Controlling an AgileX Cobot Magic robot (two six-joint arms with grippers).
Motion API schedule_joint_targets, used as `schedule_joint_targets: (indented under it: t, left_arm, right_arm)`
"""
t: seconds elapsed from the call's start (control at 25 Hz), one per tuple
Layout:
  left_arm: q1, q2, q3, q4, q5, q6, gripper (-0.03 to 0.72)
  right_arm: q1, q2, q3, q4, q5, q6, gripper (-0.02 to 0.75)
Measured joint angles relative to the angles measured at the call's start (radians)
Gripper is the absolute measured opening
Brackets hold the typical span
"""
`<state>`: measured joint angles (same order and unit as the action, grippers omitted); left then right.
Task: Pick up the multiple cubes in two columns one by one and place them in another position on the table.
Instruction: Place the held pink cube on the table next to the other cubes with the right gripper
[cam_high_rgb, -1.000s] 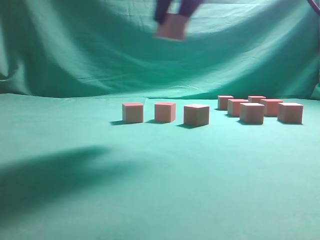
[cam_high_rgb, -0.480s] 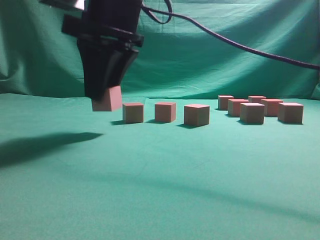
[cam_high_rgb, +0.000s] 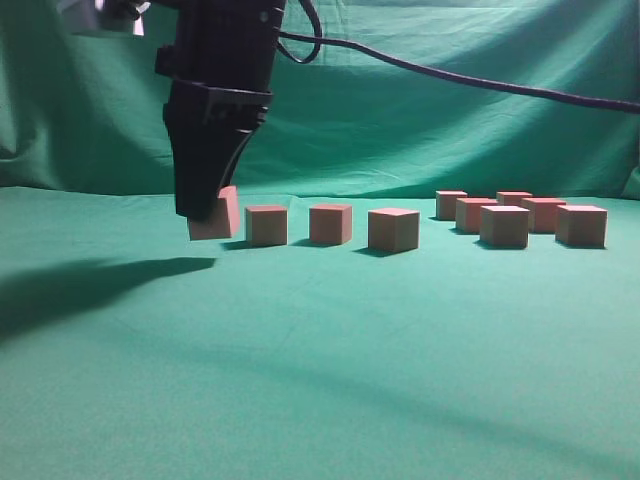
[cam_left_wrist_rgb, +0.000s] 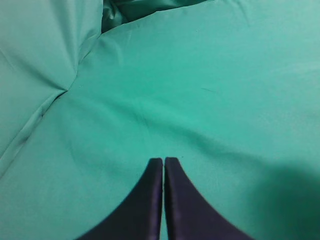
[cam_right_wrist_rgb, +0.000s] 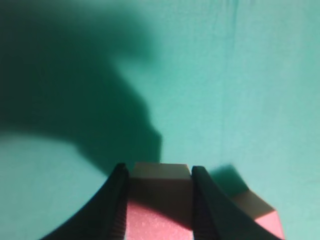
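My right gripper (cam_high_rgb: 203, 212) reaches across to the left of the exterior view and is shut on a pinkish-red cube (cam_high_rgb: 226, 214). The cube hangs slightly tilted, just above or on the table (cam_high_rgb: 320, 360), at the left end of a row of three cubes (cam_high_rgb: 266, 225) (cam_high_rgb: 331, 223) (cam_high_rgb: 393, 229). In the right wrist view the held cube (cam_right_wrist_rgb: 159, 200) fills the gap between the gripper's (cam_right_wrist_rgb: 156, 171) dark fingers, and a neighbouring cube (cam_right_wrist_rgb: 261, 214) lies at the lower right. Several more cubes (cam_high_rgb: 503, 226) stand in two columns at the right. My left gripper (cam_left_wrist_rgb: 163, 160) is shut and empty over bare cloth.
A black cable (cam_high_rgb: 470, 85) runs from the right arm across the green backdrop (cam_high_rgb: 450, 140) to the right edge. The arm casts a dark shadow (cam_high_rgb: 90, 285) on the cloth at the left. Folds of cloth (cam_left_wrist_rgb: 60, 90) show in the left wrist view.
The right gripper, holding the cube, has swung from high at the top middle down to the left and lowered to table level beside the row's leftmost cube.
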<state>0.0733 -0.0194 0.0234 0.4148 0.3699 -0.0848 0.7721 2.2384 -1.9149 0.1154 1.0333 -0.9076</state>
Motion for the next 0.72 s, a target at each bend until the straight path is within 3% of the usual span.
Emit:
schedule_joint_targets:
  t: [0.72]
  left_arm:
    - [0.0, 0.0, 0.0, 0.0, 0.0, 0.0, 0.0]
  right_arm:
    - [-0.041, 0.023, 0.0, 0.012, -0.026, -0.062, 0.251]
